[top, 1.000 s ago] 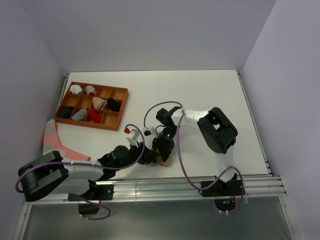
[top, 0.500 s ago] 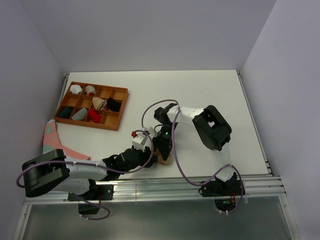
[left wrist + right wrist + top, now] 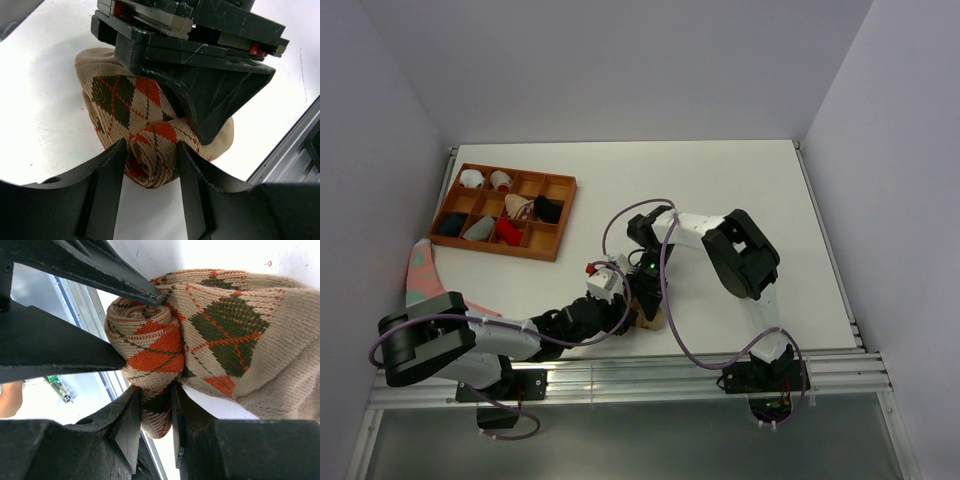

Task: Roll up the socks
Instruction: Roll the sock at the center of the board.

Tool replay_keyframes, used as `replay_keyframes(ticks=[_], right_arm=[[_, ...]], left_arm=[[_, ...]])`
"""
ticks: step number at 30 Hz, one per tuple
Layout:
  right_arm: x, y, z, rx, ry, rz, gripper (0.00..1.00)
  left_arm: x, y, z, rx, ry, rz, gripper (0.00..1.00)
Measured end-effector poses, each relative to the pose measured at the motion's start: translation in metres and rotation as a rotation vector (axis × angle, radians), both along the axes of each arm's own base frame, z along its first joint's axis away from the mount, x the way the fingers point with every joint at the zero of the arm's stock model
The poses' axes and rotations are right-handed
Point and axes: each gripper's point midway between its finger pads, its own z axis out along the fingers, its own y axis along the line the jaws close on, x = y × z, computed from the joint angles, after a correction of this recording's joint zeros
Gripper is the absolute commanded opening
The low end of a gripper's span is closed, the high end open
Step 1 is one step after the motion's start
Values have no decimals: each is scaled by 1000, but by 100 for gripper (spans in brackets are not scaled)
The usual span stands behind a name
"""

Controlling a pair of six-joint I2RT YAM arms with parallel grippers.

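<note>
A tan argyle sock (image 3: 125, 100) with orange and dark green diamonds lies near the table's front edge, its near end wound into a tight roll. In the top view only a bit of the sock (image 3: 651, 321) shows under both wrists. My left gripper (image 3: 150, 150) straddles the roll, its fingers still part open around it. My right gripper (image 3: 156, 395) is shut on the roll's end, pinching the argyle sock (image 3: 225, 325) from the other side. A red fabric bundle (image 3: 508, 230) sits in a tray compartment.
A brown divided tray (image 3: 563, 215) with several small bundles stands at the back left. A pink sock (image 3: 430, 285) with teal marks lies at the left edge. The metal rail (image 3: 670, 365) runs close in front of the roll.
My left arm has come down, bringing its gripper onto the roll. The right arm shifted slightly left and kept its hold on the sock.
</note>
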Motion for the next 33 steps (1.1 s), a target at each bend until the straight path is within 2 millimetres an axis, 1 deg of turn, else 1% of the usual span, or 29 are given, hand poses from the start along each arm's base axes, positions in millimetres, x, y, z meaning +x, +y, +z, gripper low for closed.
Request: replay_keyframes(ticks=[4,7,9,12,13,15,16,19,21,25,33], right_arm=[[0,0,0,-5,0,-2,19],[0,-1,0,-9,-1,-1,19],[0,-2,-1,-13,-1,0,19],[0,-2,-1,-18,0,-3,19],[0,-2,-1,-19,-1,-3,19],[0,-3,-1,-25,0,-8,22],[0,-3,-1,-30,2,-12,24],[0,-3,-1,-48,5,-26,29],[0,-4,-1,-65,7,-39,33],[1,-6,0,-92,0,-61,39],[10,-14,6,-96,-85,-100,43]], left_arm=[[1,-3,-1,-11,-3,-2,54],[2,-5,-4,-15,-1,-3,53],[3,-7,-5,-22,1,-4,51],[3,-9,-5,-37,7,-6,46],[3,-10,-5,-42,11,-6,40],[2,-12,-4,-57,21,-10,31],[1,-13,-4,-64,26,-12,21],[1,-17,-4,-91,43,-9,0],[1,-19,-4,-111,53,-7,0],[0,-19,-6,-162,85,11,0],[0,-24,-10,-241,165,54,0]])
